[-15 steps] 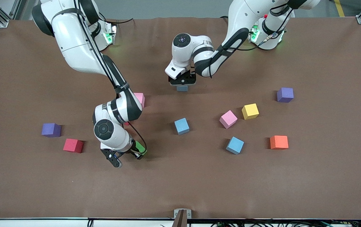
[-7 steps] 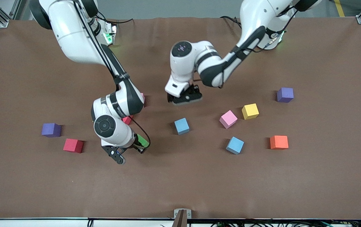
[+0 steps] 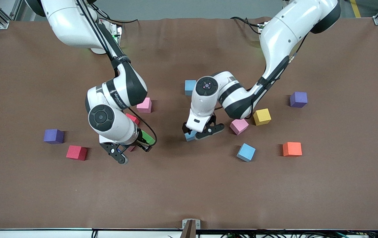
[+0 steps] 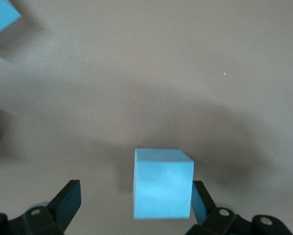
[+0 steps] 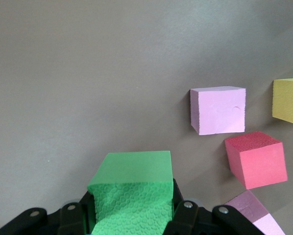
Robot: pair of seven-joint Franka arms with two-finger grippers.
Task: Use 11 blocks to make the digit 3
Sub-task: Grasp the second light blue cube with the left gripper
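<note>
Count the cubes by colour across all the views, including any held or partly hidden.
light blue cubes: 3
pink cubes: 3, one only partly seen
yellow cubes: 2
red cubes: 2
purple cubes: 2
green cube: 1
orange cube: 1
Total: 14

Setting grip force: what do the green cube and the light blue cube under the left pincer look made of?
Green cube: likely foam, matte, with a dimpled honeycomb texture on its face. Light blue cube: probably the same foam, matte, smoother-looking, no gloss.
</note>
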